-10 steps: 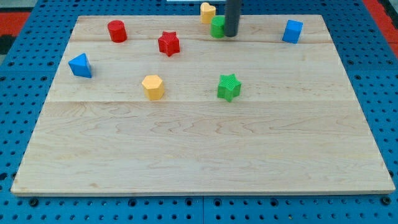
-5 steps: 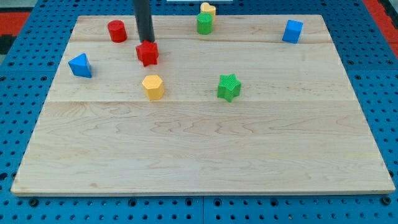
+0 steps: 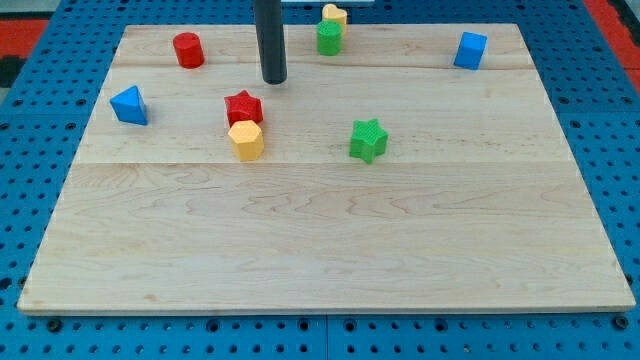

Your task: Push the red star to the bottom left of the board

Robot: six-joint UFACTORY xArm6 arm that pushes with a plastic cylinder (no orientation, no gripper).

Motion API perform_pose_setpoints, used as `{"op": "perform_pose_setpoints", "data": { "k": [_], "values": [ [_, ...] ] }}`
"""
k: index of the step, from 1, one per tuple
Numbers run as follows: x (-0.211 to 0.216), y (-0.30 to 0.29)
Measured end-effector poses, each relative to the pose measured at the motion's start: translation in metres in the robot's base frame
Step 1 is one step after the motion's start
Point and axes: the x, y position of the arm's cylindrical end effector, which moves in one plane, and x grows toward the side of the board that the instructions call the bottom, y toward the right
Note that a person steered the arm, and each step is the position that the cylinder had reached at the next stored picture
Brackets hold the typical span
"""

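A: Top edge?
B: Red cylinder (image 3: 187, 49) left, green block (image 3: 329, 38) touching yellow heart (image 3: 335, 15) mid, blue cube (image 3: 470, 50) right.
A: Rest?
B: Blue triangle (image 3: 129, 105) far left, yellow hexagon (image 3: 246, 140) left of centre, green star (image 3: 368, 140) centre. Wooden board (image 3: 330, 250) on blue pegboard (image 3: 620, 150).

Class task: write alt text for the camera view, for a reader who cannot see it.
A red star touches a yellow block on a wooden board. My tip stands apart, toward the view's top right of the star.
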Motion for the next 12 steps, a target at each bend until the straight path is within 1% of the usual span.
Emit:
{"op": "perform_pose_setpoints", "data": {
  "k": [3, 4, 6, 7, 8, 9, 10, 11, 12],
  "values": [
    [-0.027, -0.001],
    [-0.027, -0.002],
    [-0.024, -0.029],
    [0.001, -0.020],
    [0.039, -0.005],
    [0.073, -0.063],
    [0.099, -0.113],
    [0.130, -0.131],
    [0.152, -0.159]
  ]
}}
